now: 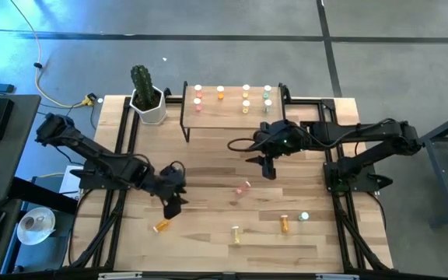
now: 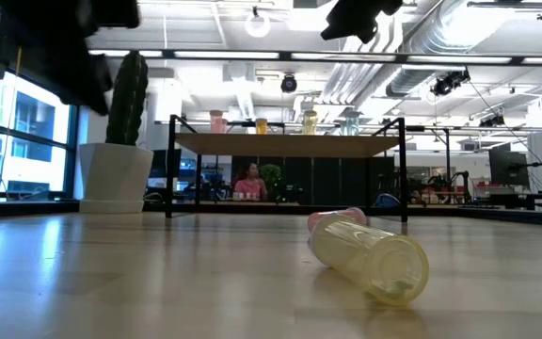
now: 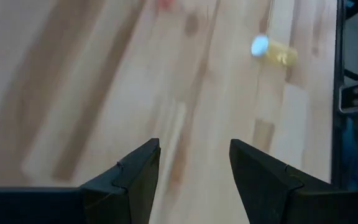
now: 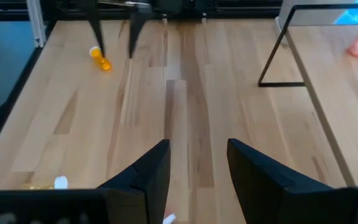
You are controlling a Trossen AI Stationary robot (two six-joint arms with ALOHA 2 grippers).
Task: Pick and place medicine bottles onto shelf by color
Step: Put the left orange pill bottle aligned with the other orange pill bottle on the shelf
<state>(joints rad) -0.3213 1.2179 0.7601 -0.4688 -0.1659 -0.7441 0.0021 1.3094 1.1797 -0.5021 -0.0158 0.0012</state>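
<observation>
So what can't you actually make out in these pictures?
- Bottles on the shelf: too small in the high view to match colours reliably.
- Low view: yellow bottle in front hides most of the pink bottle.
- Left wrist view: table blurred; yellow bottle's label unreadable.

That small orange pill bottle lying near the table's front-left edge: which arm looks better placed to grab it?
Probably the left. Its open, empty gripper hovers just beside the orange white-capped bottle, while the right gripper, also open, hangs near the light-wood shelf.

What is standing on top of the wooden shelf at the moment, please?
Small white-capped medicine bottles stand upright on the shelf, about seven, grouped from pink-red at one end through orange and yellow to pale green. In the high view the board hides whatever lies beneath it.
</observation>
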